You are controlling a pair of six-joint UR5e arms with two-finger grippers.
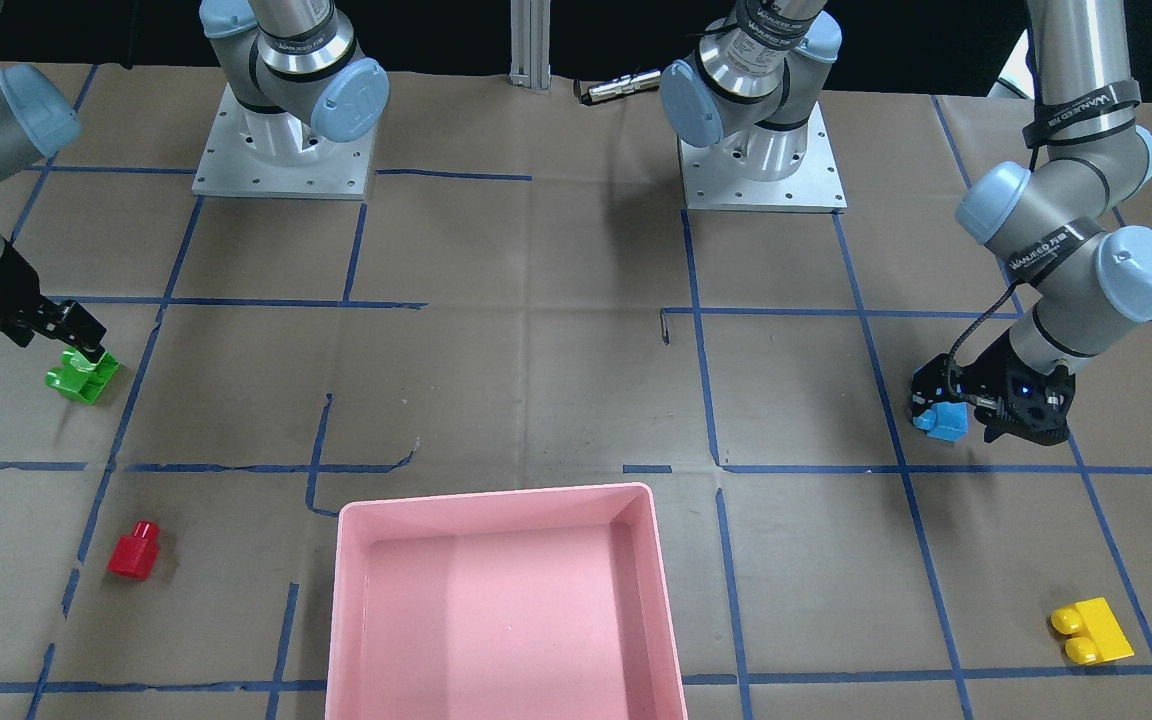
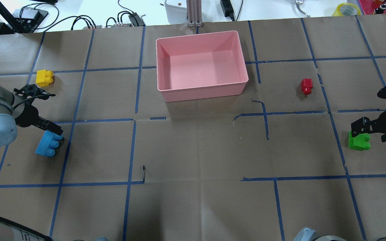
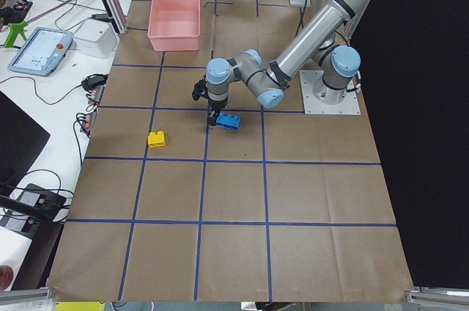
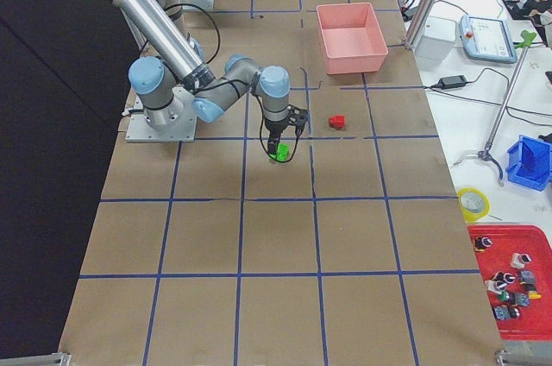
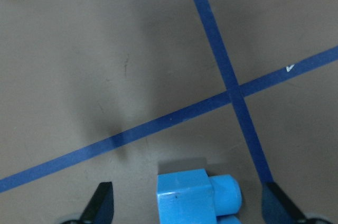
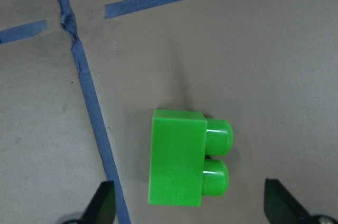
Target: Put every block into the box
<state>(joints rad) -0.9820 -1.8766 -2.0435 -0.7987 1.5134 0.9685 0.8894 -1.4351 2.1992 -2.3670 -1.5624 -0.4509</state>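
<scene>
The pink box (image 2: 201,90) stands at the far middle of the table with nothing in it; the front view shows it too (image 1: 496,497). My left gripper (image 2: 50,129) is open over the blue block (image 2: 47,147). In the left wrist view the block (image 5: 198,197) lies between the spread fingers (image 5: 100,203). My right gripper (image 2: 360,129) is open over the green block (image 2: 359,140). In the right wrist view it (image 6: 179,166) lies between the fingers (image 6: 103,200), untouched. The red block (image 2: 306,86) lies right of the box. The yellow block (image 2: 44,77) lies far left.
Brown paper with a blue tape grid covers the table. The two arm bases (image 1: 284,150) (image 1: 761,150) stand at the robot's side. Cables and devices (image 2: 126,18) lie beyond the far edge, behind the box.
</scene>
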